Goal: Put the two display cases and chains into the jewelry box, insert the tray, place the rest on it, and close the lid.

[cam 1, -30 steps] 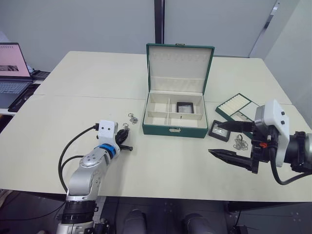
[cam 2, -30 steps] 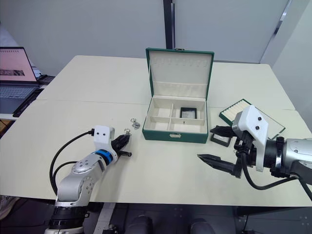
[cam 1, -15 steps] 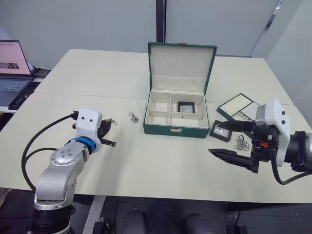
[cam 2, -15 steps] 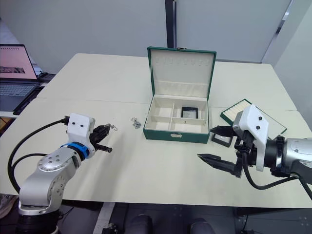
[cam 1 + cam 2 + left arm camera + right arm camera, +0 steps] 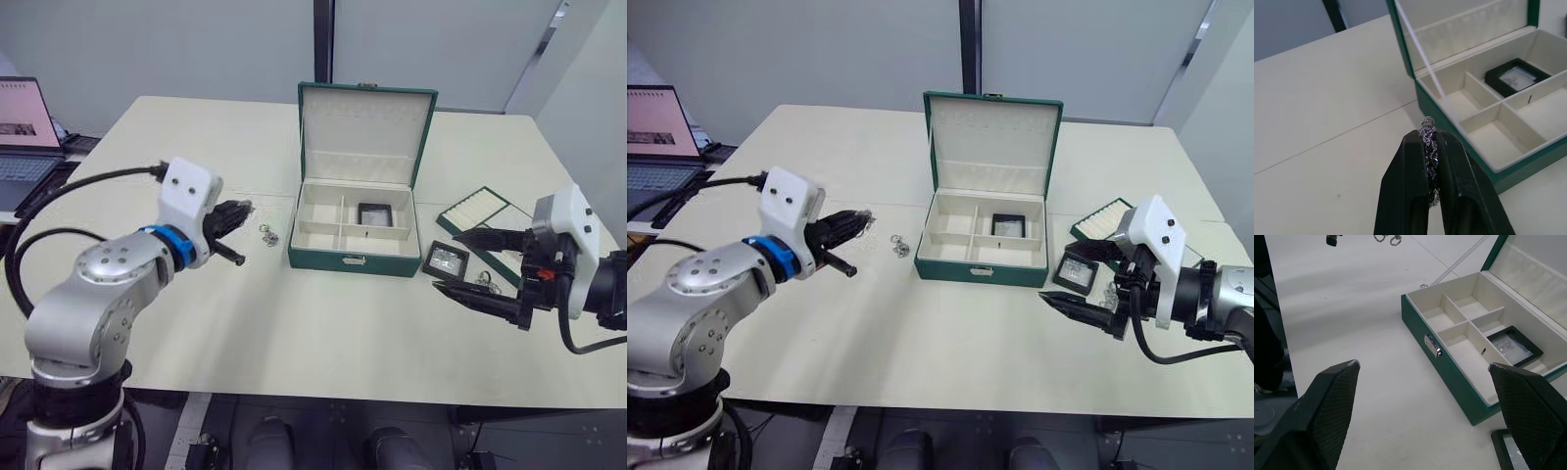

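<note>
While the jewelry box (image 5: 353, 220) sits open on the counter (image 5: 196, 147) with its lid (image 5: 365, 132) upright, the left gripper (image 5: 233, 217) hangs above the counter left of the box, clenched on a silver chain (image 5: 1427, 147); chain pokes out past the fingertips in the left wrist view. A second chain (image 5: 266, 235) lies on the counter between that gripper and the box's left wall, near the box but not touching it.

One display case (image 5: 372, 213) lies flat in the box's back right compartment. Other three compartments show bare cream lining. Metal clasp (image 5: 1432, 345) on the front wall, hanging undone.

The other display case (image 5: 446, 260) lies on the counter just right of the box's front right corner. Right gripper (image 5: 475, 264) is spread wide, grasping nothing, well above the counter, with its upper finger above that case's right edge and the lower finger in front of it; neither touches it. The linked silver rings (image 5: 482, 281) lie just right of that case, partly behind the gripper fingers.

The tray (image 5: 477, 212) rests on the counter, right of the box and behind the right gripper, ring rolls facing up. Laptop (image 5: 24, 122) open at the far left, off the counter.
</note>
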`<state>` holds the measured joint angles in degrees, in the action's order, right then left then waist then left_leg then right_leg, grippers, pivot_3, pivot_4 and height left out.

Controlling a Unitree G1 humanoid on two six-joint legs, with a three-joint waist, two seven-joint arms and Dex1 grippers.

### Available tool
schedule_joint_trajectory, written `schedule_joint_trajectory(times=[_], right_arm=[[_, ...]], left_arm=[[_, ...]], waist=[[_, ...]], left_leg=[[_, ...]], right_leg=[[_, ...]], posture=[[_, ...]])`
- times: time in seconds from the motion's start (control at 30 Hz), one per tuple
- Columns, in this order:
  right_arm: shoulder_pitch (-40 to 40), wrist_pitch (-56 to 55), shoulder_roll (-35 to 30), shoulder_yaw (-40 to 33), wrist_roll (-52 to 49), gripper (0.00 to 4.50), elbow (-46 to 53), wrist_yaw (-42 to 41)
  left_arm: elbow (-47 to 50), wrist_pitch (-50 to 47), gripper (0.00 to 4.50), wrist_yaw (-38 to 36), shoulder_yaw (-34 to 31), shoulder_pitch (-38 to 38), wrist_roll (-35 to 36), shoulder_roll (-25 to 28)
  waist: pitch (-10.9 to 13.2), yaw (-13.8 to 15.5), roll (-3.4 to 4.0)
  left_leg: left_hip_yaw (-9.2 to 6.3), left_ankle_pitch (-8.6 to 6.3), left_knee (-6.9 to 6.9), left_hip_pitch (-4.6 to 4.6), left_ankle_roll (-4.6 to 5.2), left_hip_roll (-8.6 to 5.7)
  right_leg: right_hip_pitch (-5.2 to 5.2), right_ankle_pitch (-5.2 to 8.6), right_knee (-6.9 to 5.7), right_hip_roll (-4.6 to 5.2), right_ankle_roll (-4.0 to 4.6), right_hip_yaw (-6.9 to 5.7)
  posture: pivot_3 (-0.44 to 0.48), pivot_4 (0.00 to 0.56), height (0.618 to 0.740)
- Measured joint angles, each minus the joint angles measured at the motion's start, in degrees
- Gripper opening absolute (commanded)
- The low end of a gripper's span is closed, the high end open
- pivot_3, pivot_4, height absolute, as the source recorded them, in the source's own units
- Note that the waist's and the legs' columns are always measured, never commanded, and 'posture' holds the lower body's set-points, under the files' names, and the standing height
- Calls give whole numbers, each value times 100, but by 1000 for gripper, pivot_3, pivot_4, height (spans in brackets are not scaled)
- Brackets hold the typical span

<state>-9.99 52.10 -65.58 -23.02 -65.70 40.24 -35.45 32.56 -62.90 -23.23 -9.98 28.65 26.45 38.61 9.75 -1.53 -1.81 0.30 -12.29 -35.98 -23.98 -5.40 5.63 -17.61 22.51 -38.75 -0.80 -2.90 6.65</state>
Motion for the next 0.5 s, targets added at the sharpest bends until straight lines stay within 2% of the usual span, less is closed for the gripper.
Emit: schedule_joint_trajectory(times=[0.23,0.5], right_arm=[[11,-15,80,-13,152,4500,6,14],[38,-13,140,-41,163,4500,17,61]], left_arm=[[-939,81,32,135,973,1058,-300,-389],[-2726,699,32,132,1752,2149,-946,-1083]], waist=[[3,16,-4],[4,33,-3]], left_leg=[[0,7,-1,-4,-13,-2],[3,10,-1,-6,-18,-5]], right_leg=[[-2,0,3,0,0,0],[-4,0,3,-1,0,5]], posture=[[0,150,740],[0,150,740]])
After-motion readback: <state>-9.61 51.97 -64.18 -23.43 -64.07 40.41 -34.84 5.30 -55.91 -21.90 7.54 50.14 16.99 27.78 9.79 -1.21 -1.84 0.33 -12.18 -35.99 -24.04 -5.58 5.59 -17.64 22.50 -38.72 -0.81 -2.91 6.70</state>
